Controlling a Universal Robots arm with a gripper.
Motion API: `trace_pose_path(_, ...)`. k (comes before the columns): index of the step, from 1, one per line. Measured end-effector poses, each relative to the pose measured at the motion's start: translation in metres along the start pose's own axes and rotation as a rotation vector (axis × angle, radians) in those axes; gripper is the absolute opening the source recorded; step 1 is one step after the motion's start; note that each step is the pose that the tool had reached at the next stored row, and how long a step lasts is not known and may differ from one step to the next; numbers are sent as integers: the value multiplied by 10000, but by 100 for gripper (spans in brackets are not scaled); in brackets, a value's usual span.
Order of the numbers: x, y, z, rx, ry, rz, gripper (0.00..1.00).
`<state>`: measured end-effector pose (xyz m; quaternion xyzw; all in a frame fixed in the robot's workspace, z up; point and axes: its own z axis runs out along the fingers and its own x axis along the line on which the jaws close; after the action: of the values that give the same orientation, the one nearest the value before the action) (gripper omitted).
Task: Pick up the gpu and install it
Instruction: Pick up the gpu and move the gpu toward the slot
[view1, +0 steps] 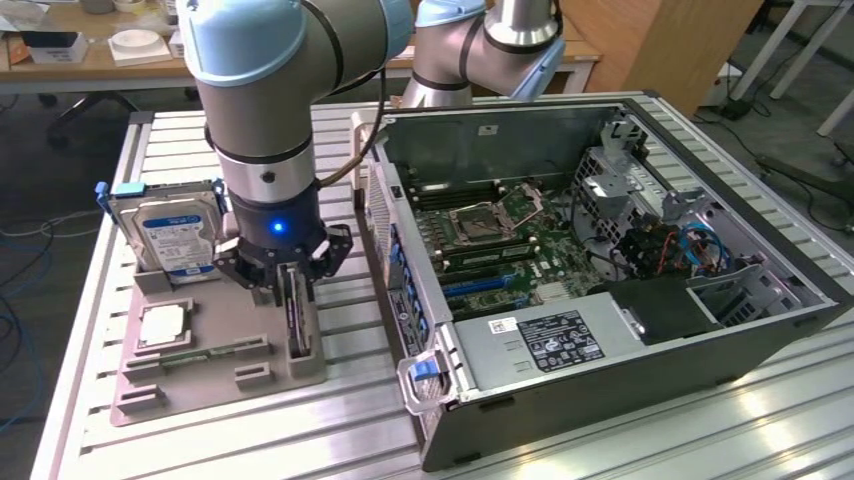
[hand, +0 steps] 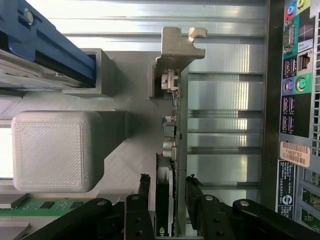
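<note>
The gpu (view1: 298, 318) stands on edge in a slot of the grey holder tray (view1: 200, 385), at the exterior view's left of the open computer case (view1: 747, 330). My gripper (view1: 292, 282) hangs straight down over it. In the wrist view the gpu (hand: 178, 120) runs away from the camera as a thin card with its silver end bracket (hand: 176, 47) at the far end. My gripper (hand: 168, 181) straddles the card's near end. One black fingertip (hand: 145, 181) stands on each side, with a narrow gap showing between each and the card.
A silver hard drive (view1: 174, 235) in a blue caddy stands upright at the tray's back. A processor (view1: 163, 325) and a green memory stick (hand: 45, 205) lie on the tray. The case's rear port panel (hand: 295, 100) is close beside the gpu.
</note>
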<state>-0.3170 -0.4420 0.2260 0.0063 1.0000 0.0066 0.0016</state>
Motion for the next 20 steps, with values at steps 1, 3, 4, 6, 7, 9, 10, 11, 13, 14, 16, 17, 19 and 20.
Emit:
trace_pose_path(1, 0, 0, 0, 0, 1, 1, 42)
trace_pose_path(3, 0, 0, 0, 0, 0, 0, 42)
trace_pose_path(4, 0, 0, 0, 0, 0, 0, 42)
trace_pose_path(6, 0, 0, 0, 0, 0, 0, 42)
trace_pose_path(7, 0, 0, 0, 0, 0, 0, 42)
trace_pose_path(9, 0, 0, 0, 0, 0, 0, 42)
trace_pose_path(10, 0, 0, 0, 0, 0, 0, 42)
trace_pose_path(11, 0, 0, 0, 0, 0, 0, 42)
trace_pose_path(13, 0, 0, 0, 0, 0, 0, 42)
trace_pose_path(14, 2, 0, 0, 0, 1, -1, 42)
trace_pose_path(16, 13, 1, 13, 0, 0, 1, 42)
trace_pose_path(17, 26, 0, 20, 2, 2, 0, 42)
trace_pose_path(19, 32, 1, 27, 0, 1, 0, 42)
trace_pose_path(20, 32, 1, 27, 0, 1, -1, 42)
